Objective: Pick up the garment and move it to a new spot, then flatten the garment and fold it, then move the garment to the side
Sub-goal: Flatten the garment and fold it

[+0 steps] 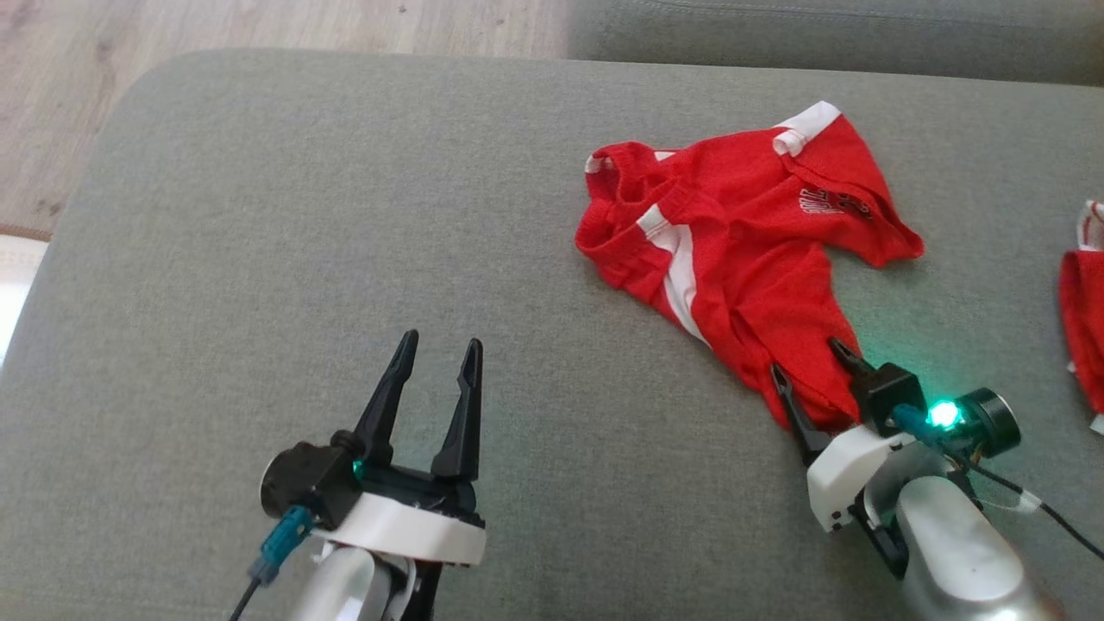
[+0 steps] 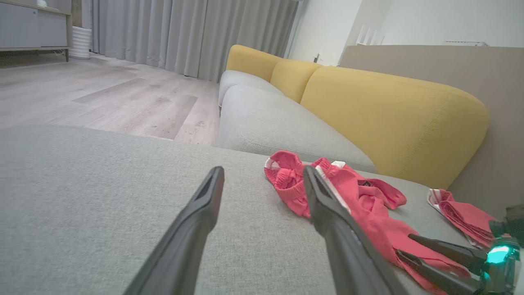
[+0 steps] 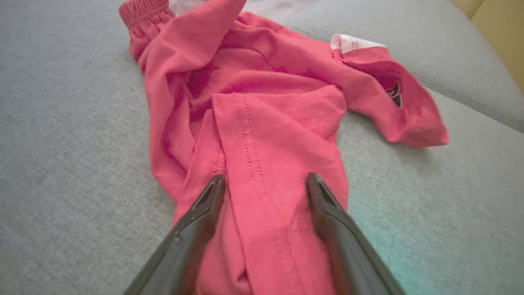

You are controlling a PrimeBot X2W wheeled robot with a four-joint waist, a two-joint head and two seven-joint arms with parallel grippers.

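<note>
The garment (image 1: 742, 250) is a crumpled red piece with white stripes and an elastic waistband, lying right of centre on the grey cushion (image 1: 302, 216). My right gripper (image 1: 808, 357) is at its near end, open, with one finger on each side of a fold of the fabric (image 3: 262, 123). In the right wrist view the right gripper (image 3: 266, 177) has red cloth lying between its spread fingers. My left gripper (image 1: 440, 342) stands open over bare cushion, well to the left of the garment. In the left wrist view the left gripper (image 2: 263, 170) points toward the garment (image 2: 360, 196).
A second red and white piece (image 1: 1082, 310) lies at the cushion's right edge (image 2: 462, 215). A yellow backrest (image 2: 389, 114) rises behind, beside another grey seat cushion (image 2: 278, 123). Wooden floor (image 1: 259, 26) lies past the cushion's far left edge.
</note>
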